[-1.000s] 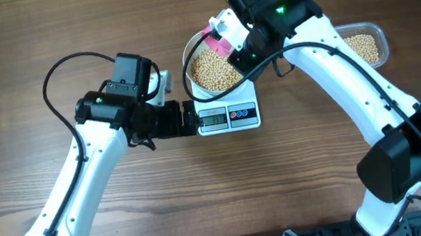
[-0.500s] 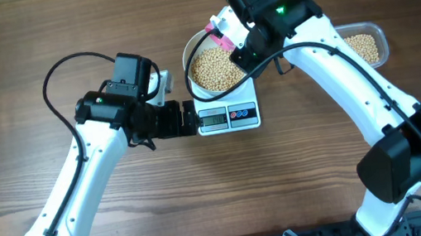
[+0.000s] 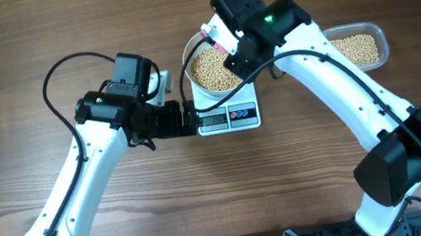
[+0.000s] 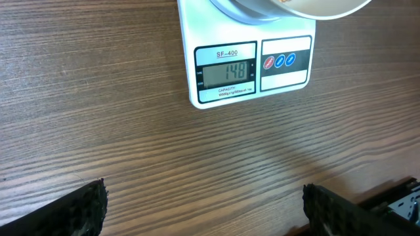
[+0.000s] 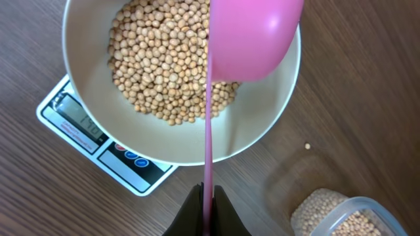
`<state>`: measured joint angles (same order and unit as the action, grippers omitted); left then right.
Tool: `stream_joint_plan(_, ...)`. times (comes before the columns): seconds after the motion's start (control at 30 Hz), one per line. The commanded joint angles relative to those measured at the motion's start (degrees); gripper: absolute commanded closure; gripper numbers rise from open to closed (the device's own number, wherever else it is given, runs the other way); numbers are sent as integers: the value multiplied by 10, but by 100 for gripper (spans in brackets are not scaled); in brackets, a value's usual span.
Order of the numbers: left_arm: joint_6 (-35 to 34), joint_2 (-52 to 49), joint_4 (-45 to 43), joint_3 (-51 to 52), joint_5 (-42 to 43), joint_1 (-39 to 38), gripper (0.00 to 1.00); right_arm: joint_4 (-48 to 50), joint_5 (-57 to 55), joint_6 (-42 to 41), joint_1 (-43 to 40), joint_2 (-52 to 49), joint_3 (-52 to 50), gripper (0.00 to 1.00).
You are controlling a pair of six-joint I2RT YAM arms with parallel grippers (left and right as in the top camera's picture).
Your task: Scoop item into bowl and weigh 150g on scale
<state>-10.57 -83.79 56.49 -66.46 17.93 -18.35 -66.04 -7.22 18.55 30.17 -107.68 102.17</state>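
pink scoop [image 5: 252, 39]; apparently plastic tub [image 3: 382, 42]

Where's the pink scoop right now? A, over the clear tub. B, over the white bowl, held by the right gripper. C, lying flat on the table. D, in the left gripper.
B: the right wrist view shows the scoop above the bowl of beans, with its handle pinched in the right gripper.
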Motion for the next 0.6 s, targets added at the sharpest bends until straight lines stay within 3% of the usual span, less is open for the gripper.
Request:
stream_joint_plan(0.0, 11, -4, -2, 1, 5, 2, 0, -2, -16, -1, -1, 14, 9, 96)
stream_joint_plan(0.4, 11, -4, -2, 1, 5, 2, 0, 5, 4, -21, -1, 21, 11, 96)
stream_joint_plan(0.57, 11, -4, -2, 1, 5, 1, 0, 6, 98, -55, -34, 28, 22, 96)
